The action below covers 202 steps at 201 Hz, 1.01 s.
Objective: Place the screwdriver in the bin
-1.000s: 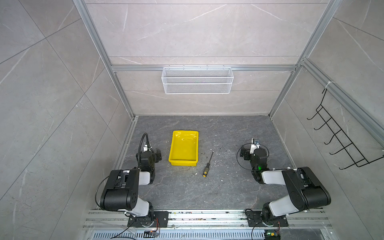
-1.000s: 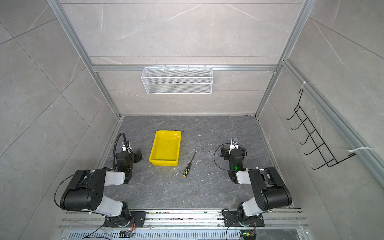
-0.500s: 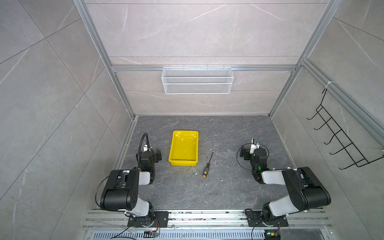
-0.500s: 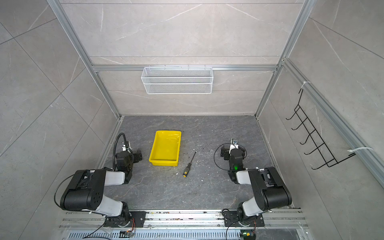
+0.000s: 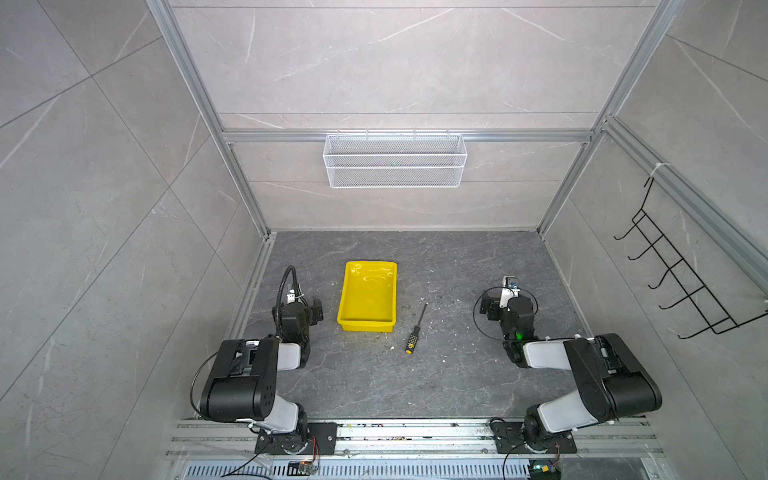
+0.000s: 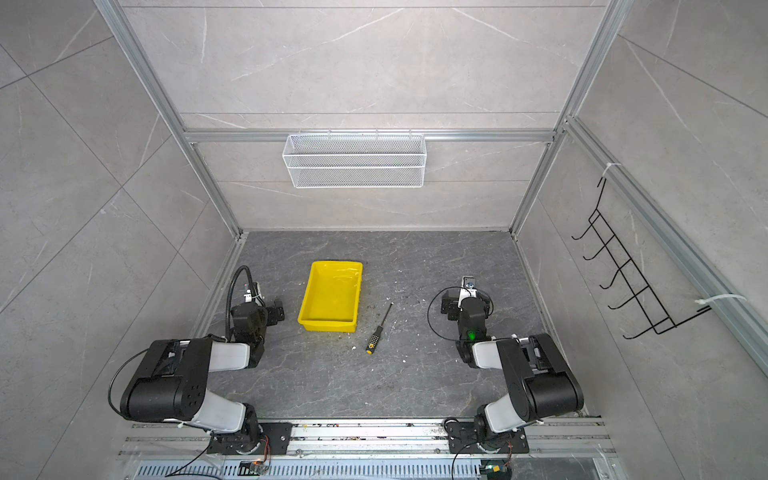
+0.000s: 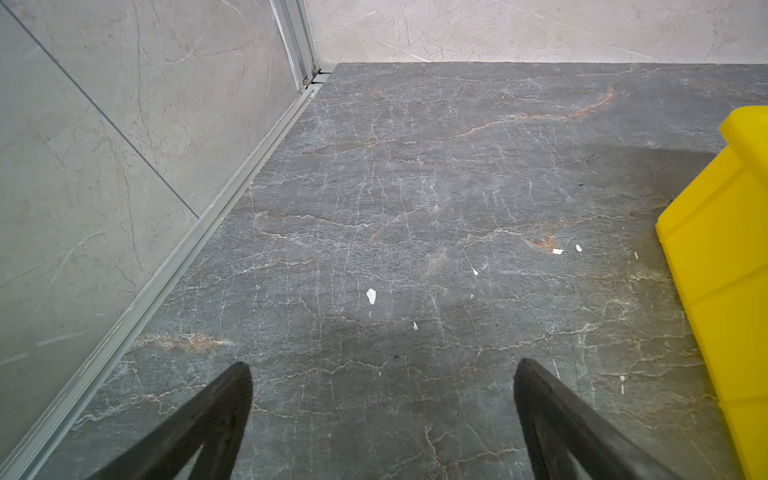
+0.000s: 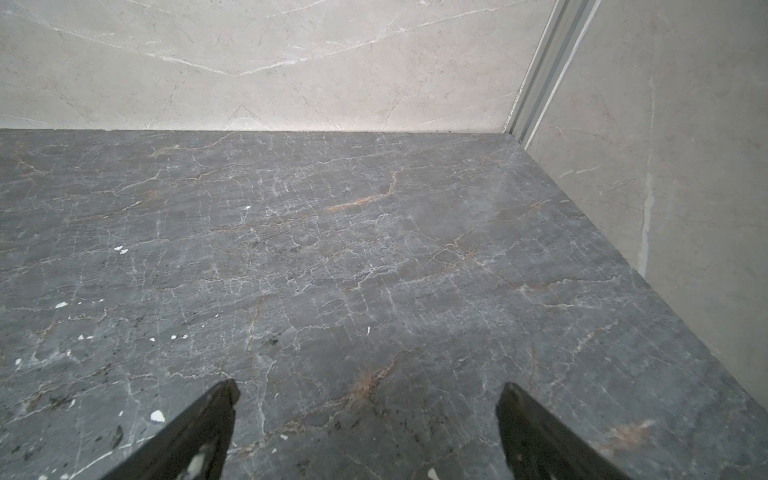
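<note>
The screwdriver (image 5: 415, 331) (image 6: 379, 330) lies flat on the dark stone floor just right of the bin, black yellow-dotted handle toward the front, thin shaft pointing back. The yellow bin (image 5: 367, 297) (image 6: 330, 297) stands empty at the middle-left; its side wall (image 7: 723, 266) shows in the left wrist view. My left gripper (image 7: 382, 368) is open over bare floor left of the bin, near the left wall. My right gripper (image 8: 368, 392) is open over bare floor far right of the screwdriver. Neither wrist view shows the screwdriver.
A white wire mesh basket (image 5: 395, 160) hangs on the back wall. A black wire hook rack (image 5: 681, 266) is fixed to the right wall. Aluminium frame rails run along the floor edges, and small white chips litter the floor.
</note>
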Tool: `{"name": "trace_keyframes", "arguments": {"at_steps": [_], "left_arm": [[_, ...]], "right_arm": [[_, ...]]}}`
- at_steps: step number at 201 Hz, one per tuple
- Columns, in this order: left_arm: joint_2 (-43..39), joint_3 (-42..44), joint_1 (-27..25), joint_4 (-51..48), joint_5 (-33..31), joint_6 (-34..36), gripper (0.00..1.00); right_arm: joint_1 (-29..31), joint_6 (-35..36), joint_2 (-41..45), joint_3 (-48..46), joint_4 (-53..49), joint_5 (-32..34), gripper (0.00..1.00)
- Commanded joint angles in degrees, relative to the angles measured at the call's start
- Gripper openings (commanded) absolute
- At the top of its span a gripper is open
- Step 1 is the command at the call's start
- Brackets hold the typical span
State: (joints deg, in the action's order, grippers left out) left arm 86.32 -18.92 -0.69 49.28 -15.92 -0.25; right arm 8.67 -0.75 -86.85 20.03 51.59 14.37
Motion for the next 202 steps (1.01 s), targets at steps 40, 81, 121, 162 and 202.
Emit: {"name": "trace_keyframes", "arguments": {"at_steps": [40,81,121,162,202], "left_arm": [[0.06,3.78,-2.86,10.95,-2.25,1.99,1.00],[0.07,4.06,-3.09,11.31,-2.49,2.08,1.00],[-0.05,4.10,-3.09,11.49,-2.42,2.12,1.00],[-4.98,3.86,-3.17,6.77,-1.63,2.86,1.00],[-22.35,-13.25,-3.71,-42.20,-2.83,-5.55,1.00]], "right_arm": [[1.36,3.38,7.23,-5.39,3.48,-3.44,0.99],[8.02,7.94,10.23,-2.58,-4.01,0.56,0.99],[8.93,5.85,24.05,-4.15,-13.80,3.16,0.99],[8.92,1.86,44.91,4.97,-42.86,3.73,0.99],[8.96,-29.08,41.74,20.31,-78.49,12.01,0.99]]}}
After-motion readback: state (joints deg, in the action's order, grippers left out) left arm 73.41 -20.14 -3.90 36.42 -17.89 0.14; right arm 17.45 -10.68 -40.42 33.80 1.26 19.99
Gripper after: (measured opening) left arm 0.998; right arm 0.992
